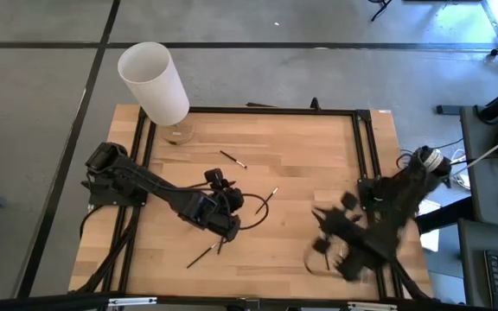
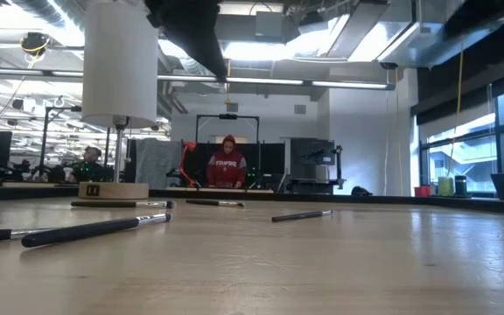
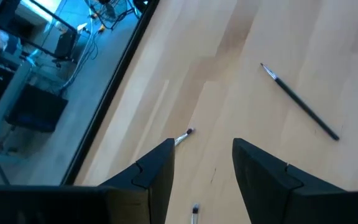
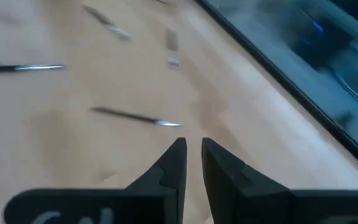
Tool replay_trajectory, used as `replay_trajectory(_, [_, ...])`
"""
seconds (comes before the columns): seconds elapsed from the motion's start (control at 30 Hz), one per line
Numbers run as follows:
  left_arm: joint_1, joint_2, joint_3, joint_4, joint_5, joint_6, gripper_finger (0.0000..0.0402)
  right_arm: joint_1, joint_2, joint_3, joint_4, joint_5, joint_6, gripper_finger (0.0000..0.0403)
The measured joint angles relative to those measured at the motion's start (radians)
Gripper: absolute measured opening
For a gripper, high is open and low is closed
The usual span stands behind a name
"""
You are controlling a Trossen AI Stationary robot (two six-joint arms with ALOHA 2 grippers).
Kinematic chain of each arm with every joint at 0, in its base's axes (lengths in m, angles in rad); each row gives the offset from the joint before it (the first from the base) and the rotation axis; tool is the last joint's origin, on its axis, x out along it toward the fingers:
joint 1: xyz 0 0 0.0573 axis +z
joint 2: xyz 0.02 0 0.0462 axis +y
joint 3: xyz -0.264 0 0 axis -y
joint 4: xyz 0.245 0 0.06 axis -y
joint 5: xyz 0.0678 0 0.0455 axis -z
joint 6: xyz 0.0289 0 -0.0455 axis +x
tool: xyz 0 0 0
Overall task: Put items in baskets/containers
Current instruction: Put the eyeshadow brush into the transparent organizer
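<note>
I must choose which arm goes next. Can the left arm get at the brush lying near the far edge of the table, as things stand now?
Probably yes: the left gripper is open and empty, and only bare table lies between it and that brush.

Surface: pale wood planks, smooth, satin sheen, framed by black metal rail. Makeup brushes near left gripper: matt black handles, shiny silvery metal ferrules, e.g. brush. Gripper fingers matt black plastic. White lamp shade smooth, matt, on wooden base.

Open left gripper above perhaps two brushes.
</note>
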Motion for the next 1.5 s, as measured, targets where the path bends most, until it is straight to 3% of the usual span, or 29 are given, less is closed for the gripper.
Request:
replay_trajectory(0.17, [0.052,0.015,-0.001,-0.023,0.088,-0.003,0.0157,-0.222,0.0,-0.002,0.05,-0.045,-0.154,0.0052])
replay_trajectory(0.27, [0.11,0.016,-0.038,-0.028,0.23,0.046,0.0157,-0.324,-0.002,-0.019,0.277,-0.109,-0.406,0.005])
replay_trajectory(0.4, [0.2,0.019,-0.117,-0.037,0.431,0.083,0.0157,-0.425,-0.001,-0.114,0.812,-0.525,-0.887,0.0037])
replay_trajectory(0.47, [0.245,0.019,-0.161,-0.041,0.505,0.095,0.0157,-0.452,-0.001,-0.18,1.052,-0.737,-1.013,0.0026])
replay_trajectory(0.53, [0.283,0.019,-0.2,-0.045,0.546,0.101,0.0157,-0.462,-0.003,-0.239,1.195,-0.843,-1.056,0.0013])
replay_trajectory(0.63, [0.333,0.019,-0.238,-0.072,0.575,0.115,0.0157,-0.469,-0.019,-0.294,1.236,-0.793,-1.081,0.0004])
replay_trajectory(0.77, [0.394,0.019,-0.281,-0.065,0.614,0.185,0.0157,-0.508,-0.063,-0.313,1.115,-0.74,-1.043,0.0017])
replay_trajectory(1.17, [0.536,0.01,-0.434,0.134,0.799,0.25,0.0151,-0.513,-0.078,-0.314,1.071,-0.726,-1.042,0.0006])
replay_trajectory(1.5, [0.535,0.011,-0.451,0.155,0.798,0.21,0.0024,-0.507,-0.078,-0.314,1.088,-0.709,-1.041,0.0017])
